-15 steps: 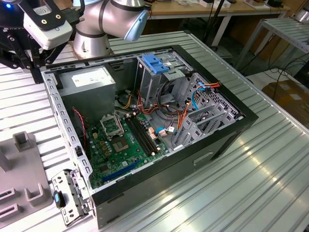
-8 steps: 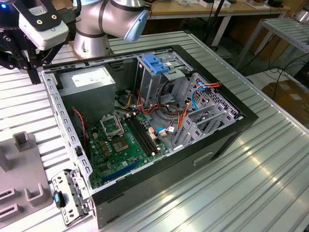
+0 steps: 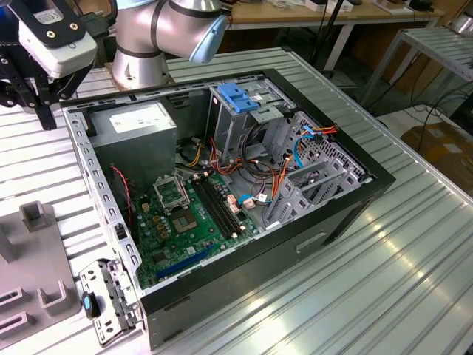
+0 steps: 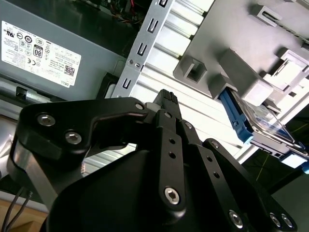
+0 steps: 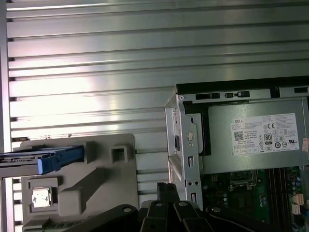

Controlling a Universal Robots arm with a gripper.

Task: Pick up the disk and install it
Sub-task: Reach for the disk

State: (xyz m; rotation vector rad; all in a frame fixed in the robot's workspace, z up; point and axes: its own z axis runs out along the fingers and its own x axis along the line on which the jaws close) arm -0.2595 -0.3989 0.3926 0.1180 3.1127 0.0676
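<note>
1. Risk, as judged: clipping the grey fixture [image 5: 96, 179] or the case wall [image 5: 186, 145] on approach, with the gripper [image 4: 166, 99] hanging near both.
2. Also possible: tipping the disk [image 5: 43, 160] out of its slot through a skewed grip on the blue rails.
3. Gripper state: shut, holding nothing.
4. Disk on edge in the fixture's slot, outside the case, well apart from the gripper.

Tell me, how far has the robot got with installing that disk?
Nothing looks done yet. The disk sits in its grey holder on the table, outside the open computer case. The gripper hangs near the case's edge, apart from the disk. Picking up and installing are both left.
</note>
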